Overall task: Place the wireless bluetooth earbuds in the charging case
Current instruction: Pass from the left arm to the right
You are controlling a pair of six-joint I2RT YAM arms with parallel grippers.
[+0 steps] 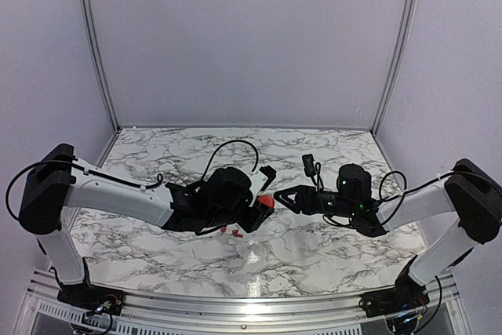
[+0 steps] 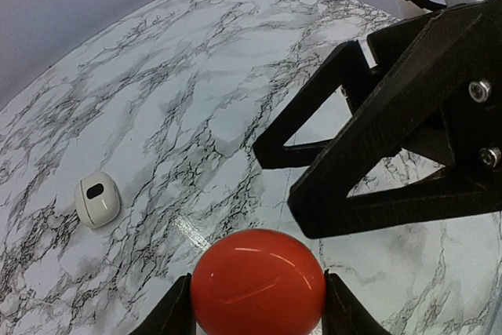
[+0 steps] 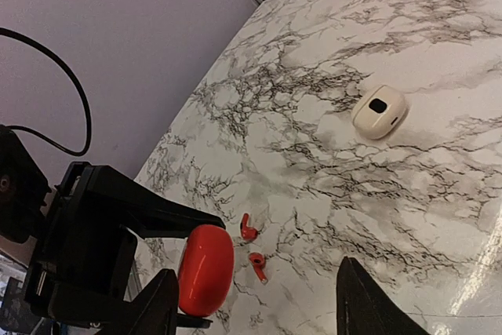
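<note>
1. We see the left gripper (image 2: 257,282) clenched on the red charging case. One black finger presses each side of it, over the middle of the worktop (image 1: 329,253).
2. The case hangs well clear of the marble.
3. The right gripper (image 1: 280,196) is released. In its own wrist view its two fingers (image 3: 362,301) stand wide apart with nothing gripped between them.
4. From above, the right gripper's tips point toward the left edge and sit just beside the case. Whether they touch it we cannot tell.
5. The two wireless bluetooth earbuds (image 3: 248,227) (image 3: 257,266) lie loose on the marble, close together but apart, with neither gripper on them.
6. In the overhead view they show as two small red specks just on the near-edge side of the left gripper. They lie a little left of the middle and closer to the near edge than to the far one.
7. A small white object rests on bare marble, well apart from the earbuds and from both grippers. We see a small dark oval patch on its upper face.
8. We cannot tell whether the red case's lid is open or shut.
9. The white object also shows in the left wrist view, lying alone well to one side of the case.
10. The overhead view does not show the white object, so we cannot say which edge or corner it lies nearest.
</note>
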